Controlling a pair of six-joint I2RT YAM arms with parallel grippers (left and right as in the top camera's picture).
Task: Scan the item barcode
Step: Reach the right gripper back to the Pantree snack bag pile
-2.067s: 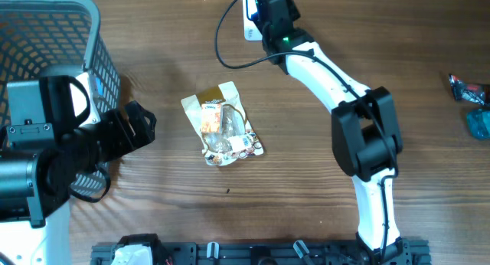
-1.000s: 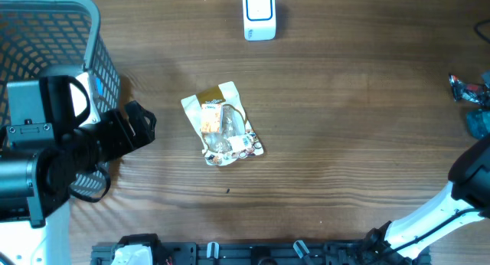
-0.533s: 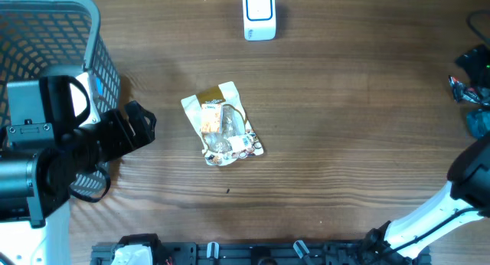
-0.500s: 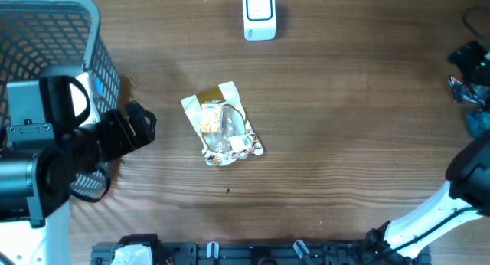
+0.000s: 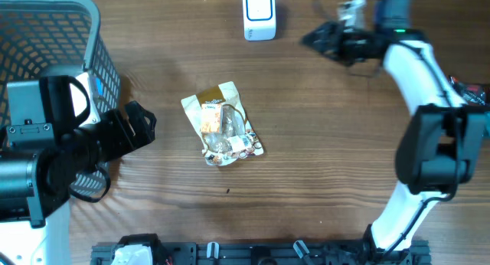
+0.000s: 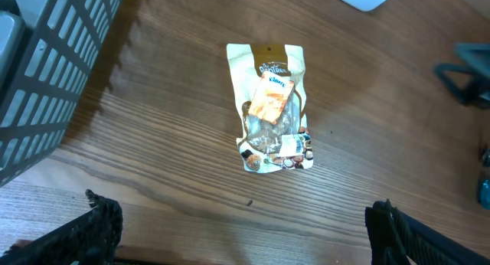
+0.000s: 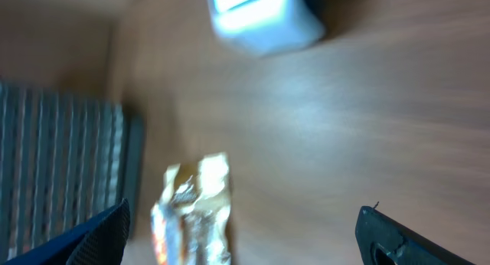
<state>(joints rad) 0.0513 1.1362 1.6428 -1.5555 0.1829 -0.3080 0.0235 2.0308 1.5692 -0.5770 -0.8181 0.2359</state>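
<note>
Mid-table, the snack pouch [image 5: 222, 123] looks light and crinkly; I'd pinch its sealed top edge. Left gripper [image 6: 249, 230] and right gripper [image 7: 245, 230] gape empty.

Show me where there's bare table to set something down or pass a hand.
The widest bare wood lies between the snack packet and the right arm. A free strip runs along the near edge, below the packet. Crowded: the left side, with the basket and left arm, and the far edge around the scanner, where the open right gripper hovers.
</note>
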